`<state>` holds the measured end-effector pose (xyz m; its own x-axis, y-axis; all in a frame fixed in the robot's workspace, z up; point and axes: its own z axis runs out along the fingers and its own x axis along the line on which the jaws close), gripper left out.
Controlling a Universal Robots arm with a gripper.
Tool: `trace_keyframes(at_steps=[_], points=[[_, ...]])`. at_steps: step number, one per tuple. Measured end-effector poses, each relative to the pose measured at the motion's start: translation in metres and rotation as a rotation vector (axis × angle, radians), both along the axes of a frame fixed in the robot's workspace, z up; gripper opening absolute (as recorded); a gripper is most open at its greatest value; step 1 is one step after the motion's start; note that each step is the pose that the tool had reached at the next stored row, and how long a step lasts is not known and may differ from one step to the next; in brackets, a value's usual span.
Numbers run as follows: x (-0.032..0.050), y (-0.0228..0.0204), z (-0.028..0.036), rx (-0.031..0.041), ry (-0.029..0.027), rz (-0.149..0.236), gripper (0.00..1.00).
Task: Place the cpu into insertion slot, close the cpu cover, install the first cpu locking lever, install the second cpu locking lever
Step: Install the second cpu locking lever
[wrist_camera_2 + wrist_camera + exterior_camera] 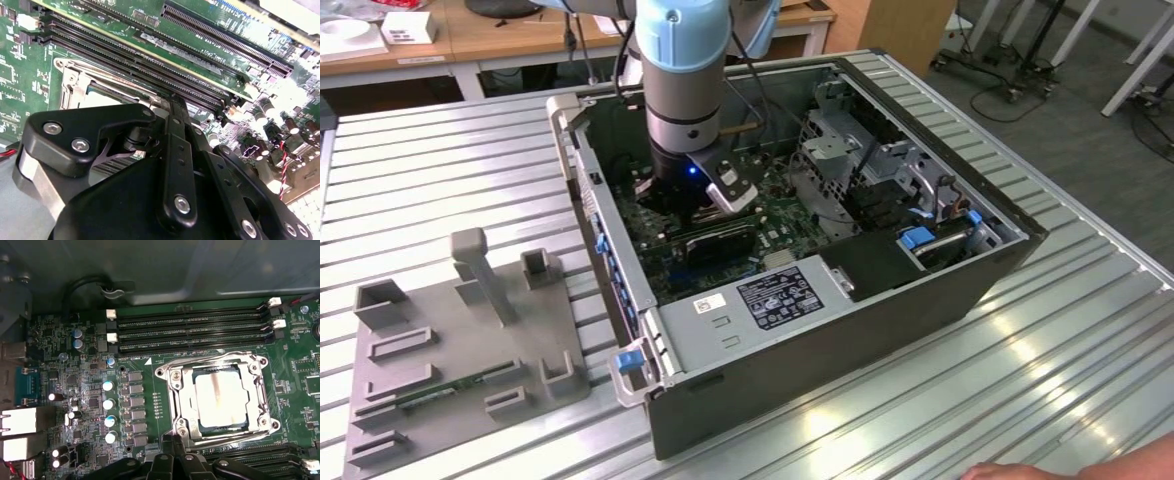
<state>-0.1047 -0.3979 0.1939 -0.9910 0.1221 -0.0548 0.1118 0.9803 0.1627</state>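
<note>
Our one black gripper (172,450) is clenched; it sits just beside the socket's edge. One small flat square silver-grey cpu (221,401) lies seated in the one square silver-rimmed insertion slot (176,405), with one thin silver metal frame cpu cover (260,400) closed flat around it. Beyond it we count four long black memory slots (190,329) on the green circuit board (145,390), inside one open dark grey computer case (894,300).

Open PC case (881,290) sits on a ribbed metal table (454,160), green motherboard (75,375) inside with long black memory slots (190,330). Grey fixture plate (454,350) lies just beside the case, on the exterior view's left. Wooden desks (507,35) behind.
</note>
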Motion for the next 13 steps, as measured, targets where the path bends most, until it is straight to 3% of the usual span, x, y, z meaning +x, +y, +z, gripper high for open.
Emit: trace_keyframes(at_steps=[3, 13], points=[[-0.0001, -0.0004, 0.0003, -0.0097, 0.0003, 0.000, 0.11], [-0.0001, -0.0002, 0.0069, -0.0089, 0.0002, 0.000, 0.11]])
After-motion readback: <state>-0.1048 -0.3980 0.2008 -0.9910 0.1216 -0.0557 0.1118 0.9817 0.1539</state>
